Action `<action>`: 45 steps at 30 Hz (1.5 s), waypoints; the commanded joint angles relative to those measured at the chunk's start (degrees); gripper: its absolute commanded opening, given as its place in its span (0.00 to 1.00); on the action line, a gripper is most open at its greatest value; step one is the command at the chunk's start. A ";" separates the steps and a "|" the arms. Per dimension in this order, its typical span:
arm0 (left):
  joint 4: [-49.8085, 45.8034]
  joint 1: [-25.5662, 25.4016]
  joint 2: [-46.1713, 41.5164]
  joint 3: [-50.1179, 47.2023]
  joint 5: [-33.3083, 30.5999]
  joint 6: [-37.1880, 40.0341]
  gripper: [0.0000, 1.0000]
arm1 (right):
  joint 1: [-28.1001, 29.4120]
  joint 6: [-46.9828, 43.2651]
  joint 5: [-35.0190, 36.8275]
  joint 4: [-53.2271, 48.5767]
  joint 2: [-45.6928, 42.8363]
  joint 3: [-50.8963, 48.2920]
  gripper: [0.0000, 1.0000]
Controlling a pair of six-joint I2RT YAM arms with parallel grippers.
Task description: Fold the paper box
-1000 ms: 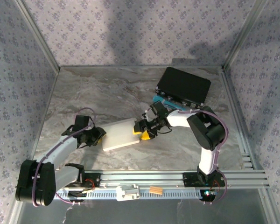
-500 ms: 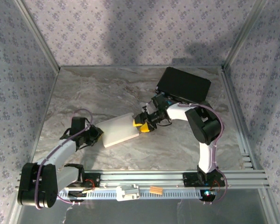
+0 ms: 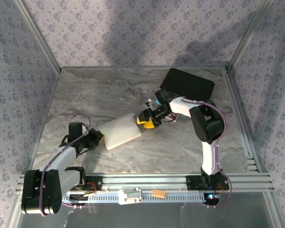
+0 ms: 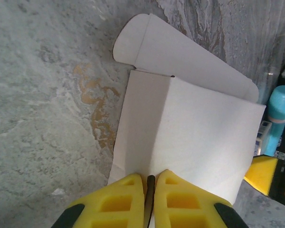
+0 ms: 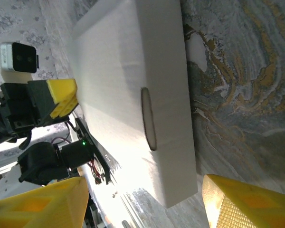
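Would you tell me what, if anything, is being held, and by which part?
The left gripper pinches the paper box by its left edge; the right gripper, open, holds nothing.

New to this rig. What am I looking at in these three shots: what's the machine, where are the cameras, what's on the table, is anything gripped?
Two small robot arms are bolted at the near edge of a marble-patterned table. Each ends in a two-finger gripper with yellow pads. The wide shot comes from a fixed camera above and behind the arms. The other two come from a camera on each wrist, looking past its own fingers.

On the table lies a white paper box, with a rounded flap lying open in the left wrist view. Farther back sit a black case and a teal item.

The left gripper is shut, its tips at the box's edge. I cannot tell whether it pinches cardboard. The right gripper is open at the box's opposite corner, holding nothing.
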 commanded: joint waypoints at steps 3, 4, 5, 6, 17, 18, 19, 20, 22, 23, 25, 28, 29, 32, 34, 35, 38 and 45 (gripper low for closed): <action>-4.92 2.61 1.17 -4.32 1.25 2.04 0.00 | 2.46 -3.04 -1.83 -2.90 4.56 3.41 0.67; -4.43 2.95 1.60 -4.58 1.70 2.16 0.00 | 2.57 -2.71 -1.60 -2.38 5.11 3.64 0.67; -4.39 3.22 1.90 -4.75 1.99 2.24 0.00 | 2.48 -2.52 -1.55 -1.85 5.47 3.85 0.67; -4.32 3.50 2.24 -4.93 2.18 2.41 0.00 | 2.27 -2.43 -1.65 -1.22 5.94 4.03 0.67; -7.10 4.88 3.68 -4.68 2.51 3.99 0.00 | 3.69 -5.18 -4.42 -5.85 11.56 13.70 0.63; -7.56 5.11 3.69 -4.83 2.24 4.08 0.00 | 3.90 -4.67 -4.81 -5.42 11.14 13.65 0.63; -7.26 5.47 3.66 -5.16 2.48 4.01 0.00 | 4.07 -4.24 -5.41 -5.21 10.68 13.50 0.61; -6.25 5.92 3.53 -5.82 2.87 3.47 0.00 | 4.16 -3.96 -5.82 -4.96 10.16 13.20 0.61; -3.16 6.62 2.62 -7.60 3.88 1.45 0.00 | 4.35 -2.96 -6.82 -2.82 8.40 11.04 0.61; -1.17 7.05 2.02 -8.55 4.64 0.26 0.00 | 4.31 -2.81 -6.64 -2.46 7.59 10.22 0.61; 2.60 8.14 0.61 -10.53 6.23 -2.05 0.00 | 3.72 -3.50 -4.46 -2.85 5.93 8.29 0.61; 7.59 8.94 -0.83 -12.77 8.91 -4.26 0.00 | 1.52 -3.56 -1.16 -0.87 3.73 4.85 0.65; 9.67 8.98 -0.88 -13.49 9.94 -5.19 0.00 | 0.76 -3.38 -0.97 -0.23 3.42 4.39 0.66; 11.86 9.00 -0.98 -13.67 12.30 -6.33 0.00 | -0.21 -4.06 -1.81 -0.61 4.92 5.99 0.67; 11.63 9.06 -0.81 -13.22 12.98 -6.18 0.00 | 0.39 -3.70 -4.13 -0.45 6.80 7.89 0.68; 10.23 9.02 -0.59 -12.68 12.78 -5.26 0.00 | 1.08 -3.38 -5.59 -0.19 7.75 8.84 0.68; 8.51 9.15 -0.01 -12.46 12.14 -3.69 0.00 | 2.52 -7.05 -3.75 -7.22 10.58 13.14 0.69; 0.61 10.88 -0.71 -13.57 9.09 -3.62 0.00 | 3.06 -5.52 -0.68 -4.65 9.12 10.82 0.69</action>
